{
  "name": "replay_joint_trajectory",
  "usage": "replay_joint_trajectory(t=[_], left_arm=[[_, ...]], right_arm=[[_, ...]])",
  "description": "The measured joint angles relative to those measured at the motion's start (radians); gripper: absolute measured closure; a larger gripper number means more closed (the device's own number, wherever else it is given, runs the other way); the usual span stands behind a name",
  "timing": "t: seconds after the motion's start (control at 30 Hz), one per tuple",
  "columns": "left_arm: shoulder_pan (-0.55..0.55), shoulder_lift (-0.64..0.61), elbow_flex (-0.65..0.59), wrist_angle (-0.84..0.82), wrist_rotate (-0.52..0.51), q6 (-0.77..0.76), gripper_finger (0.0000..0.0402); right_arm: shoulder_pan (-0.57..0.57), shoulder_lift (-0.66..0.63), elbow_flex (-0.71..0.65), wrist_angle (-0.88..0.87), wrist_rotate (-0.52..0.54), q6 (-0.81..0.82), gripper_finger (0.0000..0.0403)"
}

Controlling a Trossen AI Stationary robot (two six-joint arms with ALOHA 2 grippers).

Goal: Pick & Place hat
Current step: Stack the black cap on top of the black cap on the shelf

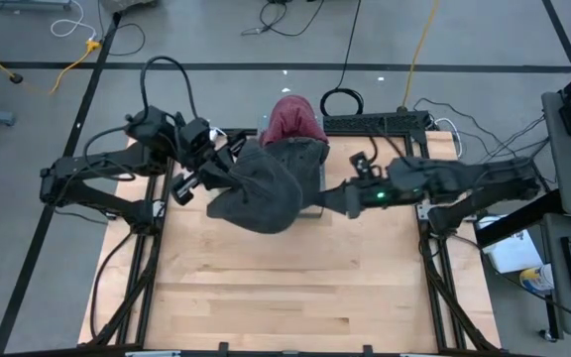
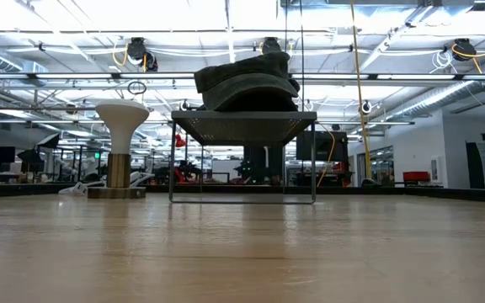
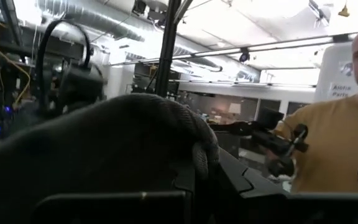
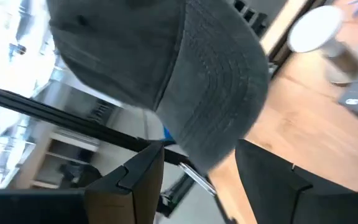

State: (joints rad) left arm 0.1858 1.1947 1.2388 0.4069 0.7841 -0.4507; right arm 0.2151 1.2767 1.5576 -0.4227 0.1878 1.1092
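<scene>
High view: a grey hat (image 1: 258, 188) is held over the wire rack (image 1: 315, 210), pinched at its edge by the clenched left gripper (image 1: 204, 171). The right gripper (image 1: 317, 201), fingers apart, is set just beside the brim. The white stand (image 2: 121, 126) is bare, so placement is judged still outstanding. A red hat (image 1: 292, 119) lies beyond.

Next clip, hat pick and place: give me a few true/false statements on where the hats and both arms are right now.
1. The left gripper has its jaws shut on the grey hat. True.
2. The right gripper has its jaws shut. False: they are open, beside the grey hat.
3. A red hat lies behind the grey one. True.
4. The white stand wears a hat. False: it is bare.
</scene>
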Motion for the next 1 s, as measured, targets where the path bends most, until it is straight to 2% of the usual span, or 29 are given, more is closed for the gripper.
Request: replay_joint_trajectory(t=[0.3,0.47,0.6,0.77,1.0], left_arm=[[-0.023,-0.017,0.0,0.001,-0.02,0.075,0.0383],[-0.027,-0.015,0.001,0.006,-0.025,0.084,0.0383],[-0.027,-0.016,0.001,0.008,-0.026,0.085,0.0383],[-0.038,-0.016,0.001,-0.021,-0.062,0.143,0.0383],[-0.064,0.0,0.002,-0.078,-0.115,0.199,0.0383]], right_arm=[[-0.007,0.003,-0.354,0.648,-0.007,0.074,0.0211],[-0.006,0.017,-0.518,0.944,0.019,0.117,0.0212],[-0.005,0.027,-0.57,1.043,0.027,0.135,0.0218],[-0.004,0.073,-0.558,1.164,0.017,0.084,0.0225],[-0.004,0.08,-0.554,1.2,-0.007,0.07,0.0232]])
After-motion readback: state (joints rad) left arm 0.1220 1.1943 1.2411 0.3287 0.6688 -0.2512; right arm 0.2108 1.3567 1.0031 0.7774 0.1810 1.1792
